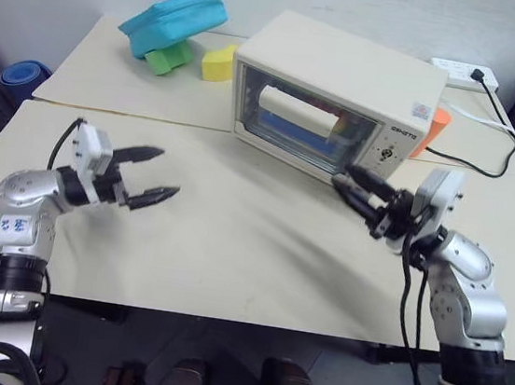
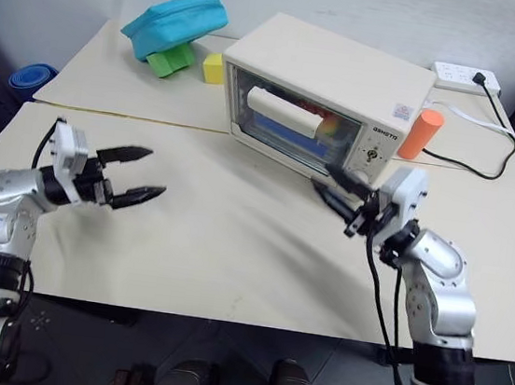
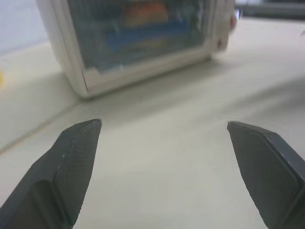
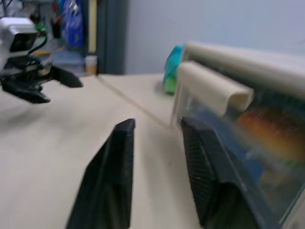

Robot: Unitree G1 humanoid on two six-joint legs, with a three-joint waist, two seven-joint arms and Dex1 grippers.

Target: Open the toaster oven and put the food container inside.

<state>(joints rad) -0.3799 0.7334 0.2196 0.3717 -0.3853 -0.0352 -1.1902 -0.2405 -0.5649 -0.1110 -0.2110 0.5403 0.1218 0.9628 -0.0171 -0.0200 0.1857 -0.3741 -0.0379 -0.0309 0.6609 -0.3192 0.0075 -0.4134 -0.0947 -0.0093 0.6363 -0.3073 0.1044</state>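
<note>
The cream toaster oven (image 1: 347, 72) stands at the back of the table with its glass door closed and the bar handle (image 1: 300, 110) at the top. Through the glass I see the food container (image 1: 302, 134), blue and orange inside. My right gripper (image 1: 344, 175) hovers by the oven's lower front corner below the knobs, fingers apart with nothing between them; in the right wrist view its fingertips (image 4: 127, 125) sit below the handle (image 4: 214, 86). My left gripper (image 1: 168, 172) is open over bare table to the left, pointing toward the oven (image 3: 143, 47).
A teal pouch (image 1: 175, 18), a green block (image 1: 168, 57) and a yellow block (image 1: 219, 61) lie to the left of the oven. An orange cylinder (image 2: 420, 133), a power strip (image 1: 460, 72) and a black cable (image 1: 472, 167) are at the back right.
</note>
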